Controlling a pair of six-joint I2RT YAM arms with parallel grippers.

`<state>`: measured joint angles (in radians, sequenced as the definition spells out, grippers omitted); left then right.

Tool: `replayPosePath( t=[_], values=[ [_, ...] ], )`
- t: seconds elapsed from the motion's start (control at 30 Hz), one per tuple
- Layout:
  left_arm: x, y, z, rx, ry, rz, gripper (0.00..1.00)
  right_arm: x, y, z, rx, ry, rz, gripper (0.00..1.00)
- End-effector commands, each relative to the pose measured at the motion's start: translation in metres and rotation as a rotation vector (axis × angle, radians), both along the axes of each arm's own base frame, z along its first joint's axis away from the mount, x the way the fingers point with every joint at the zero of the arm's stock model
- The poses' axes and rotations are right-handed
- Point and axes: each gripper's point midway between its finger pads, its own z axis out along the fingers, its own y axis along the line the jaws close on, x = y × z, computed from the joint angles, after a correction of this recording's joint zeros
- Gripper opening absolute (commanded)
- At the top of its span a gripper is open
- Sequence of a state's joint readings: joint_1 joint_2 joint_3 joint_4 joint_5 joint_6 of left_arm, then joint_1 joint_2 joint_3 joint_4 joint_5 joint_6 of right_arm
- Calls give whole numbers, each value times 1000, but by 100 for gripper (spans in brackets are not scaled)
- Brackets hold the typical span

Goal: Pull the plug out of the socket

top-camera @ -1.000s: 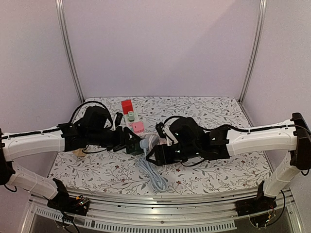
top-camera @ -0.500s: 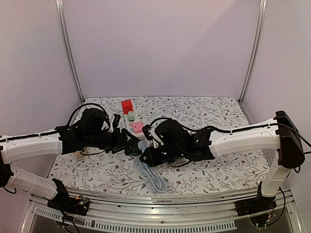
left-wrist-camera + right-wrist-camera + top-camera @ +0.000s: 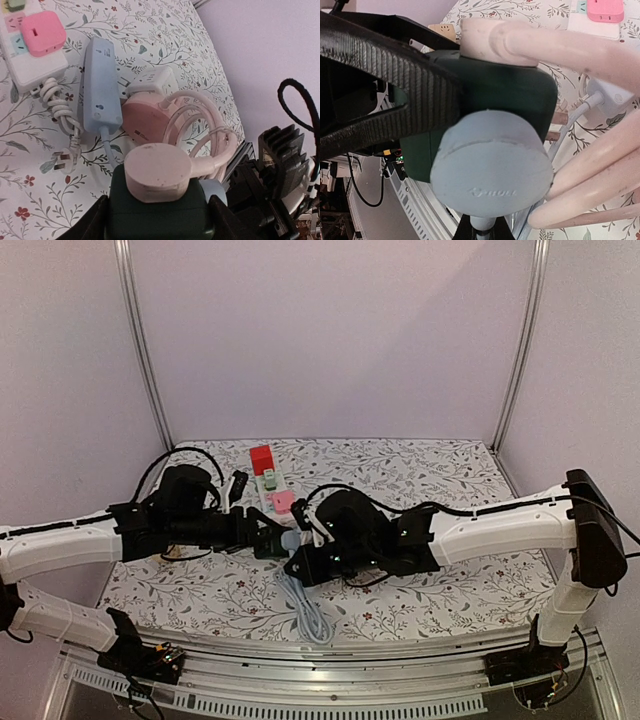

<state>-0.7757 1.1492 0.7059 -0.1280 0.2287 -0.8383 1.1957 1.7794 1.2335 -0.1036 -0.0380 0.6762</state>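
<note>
blue plug [image 3: 490, 165]: stuck in the green socket [image 3: 495, 80], round the corner from a pink plug [image 3: 157, 171]
left tool [image 3: 157, 220]: clamped on the green socket, above the table [image 3: 440, 465]
right tool [image 3: 481, 231]: pinched tight on the blue plug at its cable neck

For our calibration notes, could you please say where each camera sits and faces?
Top external: above and behind, looking down at the table; left arm, right arm show.
Left wrist: faces the green socket in the left tool.
Right wrist: faces the blue plug; right tool at bottom edge.
Shared: wrist views both show the green socket.
</note>
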Motion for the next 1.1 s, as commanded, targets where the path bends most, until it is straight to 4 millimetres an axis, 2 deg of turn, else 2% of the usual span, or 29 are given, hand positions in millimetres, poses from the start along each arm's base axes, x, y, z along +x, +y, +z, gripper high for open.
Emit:
replayPosePath(
  t=[0.0,0.17,0.23,0.4,0.47,0.6,0.7,0.8,0.93,1.07],
  values=[
    [-10,5,9,3,-78,-77,14,32,-17,25,27,-8,-119,0],
    [-4,8,6,30,-58,-40,14,34,-17,31,29,-20,-116,0],
    [2,10,4,35,-31,-1,14,35,-17,26,19,-16,-115,0],
    [13,8,7,-62,31,87,14,25,-16,5,-14,17,-90,0],
    [16,5,14,-126,37,99,14,22,-18,-4,-37,20,-87,0],
    [15,-3,30,-227,34,79,14,17,-21,-23,-70,45,-92,0],
    [12,-6,31,-246,32,56,14,16,-23,-31,-84,58,-95,0],
    [10,-5,26,-229,25,44,14,19,-26,-29,-85,49,-121,0],
    [7,-3,19,-196,3,19,14,23,-29,-12,-65,21,-138,0],
    [2,2,2,-115,-23,-11,13,25,-31,0,-46,28,-145,0]
  ],
)
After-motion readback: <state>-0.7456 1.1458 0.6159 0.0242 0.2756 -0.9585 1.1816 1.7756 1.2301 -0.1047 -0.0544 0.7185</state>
